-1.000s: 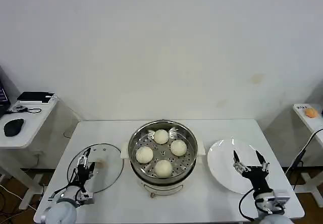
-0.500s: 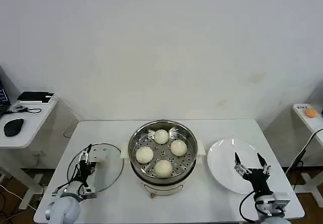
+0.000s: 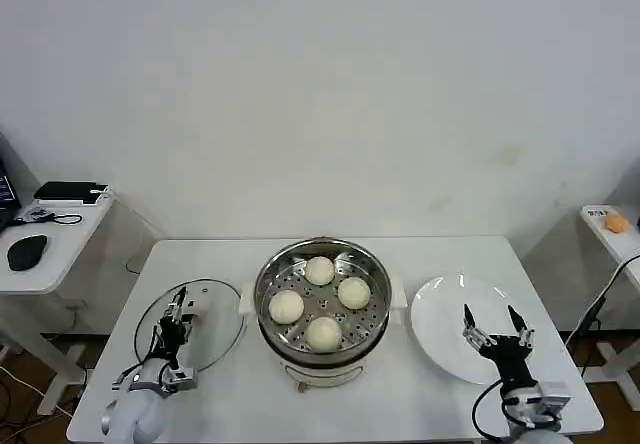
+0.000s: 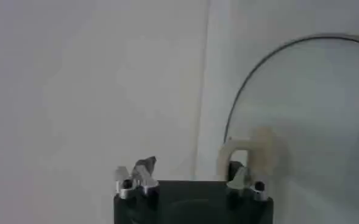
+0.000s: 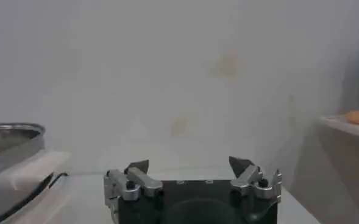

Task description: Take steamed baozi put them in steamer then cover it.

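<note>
All four steamed baozi [image 3: 321, 302] are sitting on the perforated tray inside the steamer [image 3: 321, 307], which sits uncovered in the middle of the white table [image 3: 330, 396]. The cover [image 3: 192, 325], that clear glass lid with the metal rim, lies flat on the table just to the left of the pot. The left gripper [image 3: 176, 314] is down over the lid's near part with its fingers spread, and in the left wrist view one fingertip [image 4: 237, 176] sits right by the pale bar handle [image 4: 243, 155], nothing clamped. The right gripper [image 3: 496, 330] hangs over the near edge of the white plate [image 3: 452, 324] on the right, fingers wide apart, holding nothing.
</note>
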### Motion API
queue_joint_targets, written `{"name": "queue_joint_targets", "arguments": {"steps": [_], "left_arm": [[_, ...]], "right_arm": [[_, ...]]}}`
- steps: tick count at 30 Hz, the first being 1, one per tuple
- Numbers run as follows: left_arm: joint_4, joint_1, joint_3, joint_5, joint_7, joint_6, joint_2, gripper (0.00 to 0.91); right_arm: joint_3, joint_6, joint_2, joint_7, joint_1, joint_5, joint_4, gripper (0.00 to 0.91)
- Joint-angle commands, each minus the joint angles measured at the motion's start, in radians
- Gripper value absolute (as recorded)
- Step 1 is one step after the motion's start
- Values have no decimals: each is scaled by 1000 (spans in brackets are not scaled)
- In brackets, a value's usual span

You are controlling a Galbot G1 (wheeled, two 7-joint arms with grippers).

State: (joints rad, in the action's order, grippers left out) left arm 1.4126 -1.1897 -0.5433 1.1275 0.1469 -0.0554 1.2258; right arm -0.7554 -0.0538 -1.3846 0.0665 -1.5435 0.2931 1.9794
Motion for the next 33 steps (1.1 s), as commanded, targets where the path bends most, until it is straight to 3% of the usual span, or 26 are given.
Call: {"name": "queue_joint_targets", "arguments": {"steps": [1,10,19,33], "left_arm": [[-71,10,9,-17,58,3,6,0],[-73,7,8,-17,56,5,6,0],[76,-44,-14,-3,13,37,1,0],[425,-208,-84,140,-93,245,20,0]], "right_arm": [[2,1,-2,1,1,-4,-6,907],[6,7,-7,1,2,-9,-13,907],[5,7,-5,1,15,-5,-16,907],[24,12,14,3,61,15,-34,907]]}}
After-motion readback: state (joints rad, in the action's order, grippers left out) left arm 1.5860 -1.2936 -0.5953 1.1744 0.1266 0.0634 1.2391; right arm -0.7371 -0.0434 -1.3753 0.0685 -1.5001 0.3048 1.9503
